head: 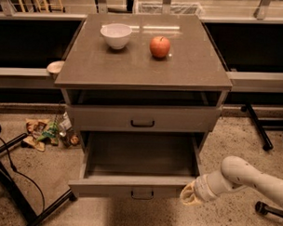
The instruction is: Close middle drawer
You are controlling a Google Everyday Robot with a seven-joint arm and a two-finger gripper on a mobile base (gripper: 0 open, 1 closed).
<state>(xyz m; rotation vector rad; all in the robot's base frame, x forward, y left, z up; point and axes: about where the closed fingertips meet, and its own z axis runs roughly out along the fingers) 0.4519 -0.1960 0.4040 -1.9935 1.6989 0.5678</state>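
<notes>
The middle drawer point(134, 185) of the grey cabinet point(143, 63) is pulled far out. Its inside is empty and its flat front carries a small dark centre pull point(142, 194). My gripper point(189, 195) is at the end of the white arm that comes in from the lower right. It is low, right at the right end of the drawer's front panel. The top drawer point(142, 117) above it sits nearly flush with the cabinet. The lowest drawer is hidden under the open one.
A white bowl point(116, 35) and a red apple point(160, 46) stand on the cabinet top. Litter point(47, 132) lies on the floor to the left. Black stand legs point(22, 199) are at the lower left, and a chair base point(257, 128) is at the right.
</notes>
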